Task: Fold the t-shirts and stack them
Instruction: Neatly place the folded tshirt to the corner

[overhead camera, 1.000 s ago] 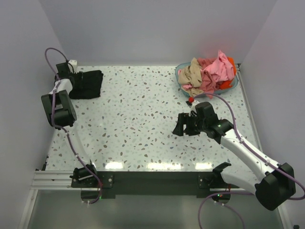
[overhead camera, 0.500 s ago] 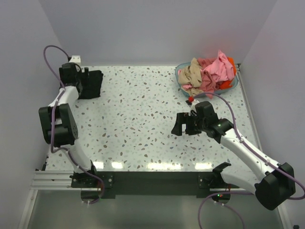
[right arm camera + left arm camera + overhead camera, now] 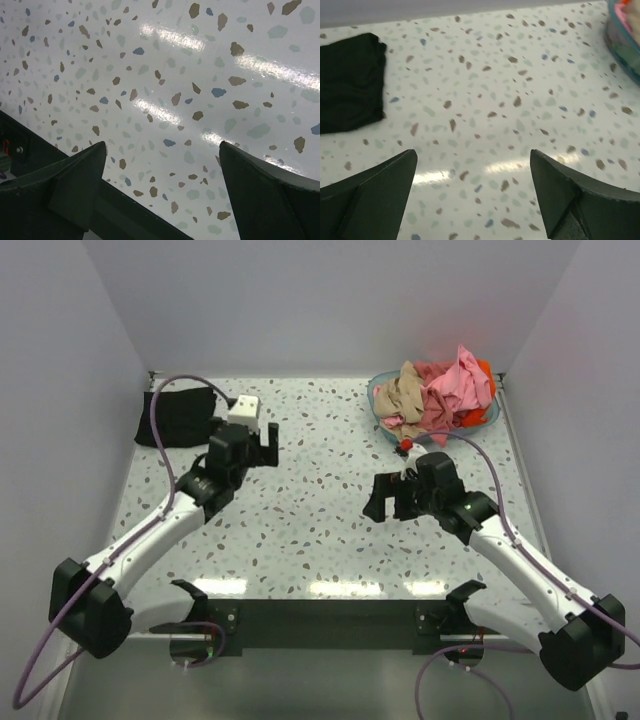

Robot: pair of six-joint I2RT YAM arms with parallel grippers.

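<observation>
A black t-shirt (image 3: 178, 418) lies folded at the table's far left corner, and it also shows at the left edge of the left wrist view as the black t-shirt (image 3: 350, 82). Pink (image 3: 460, 380), tan-beige (image 3: 403, 392) and orange-red (image 3: 485, 370) t-shirts are heaped in a teal basket (image 3: 383, 420) at the far right. My left gripper (image 3: 258, 443) hangs open over bare table, to the right of the black shirt, and holds nothing (image 3: 474, 160). My right gripper (image 3: 385, 498) is open and empty over the table's middle right (image 3: 162, 150).
The basket's rim (image 3: 620, 45) shows at the top right of the left wrist view. The table's dark near rail (image 3: 115, 205) crosses the lower left of the right wrist view. Pale grey walls close the table on three sides.
My left arm has swung from the far left corner toward the table's middle, leaving the black shirt behind, and its jaws have opened wide. The right gripper opened wider and barely moved.
</observation>
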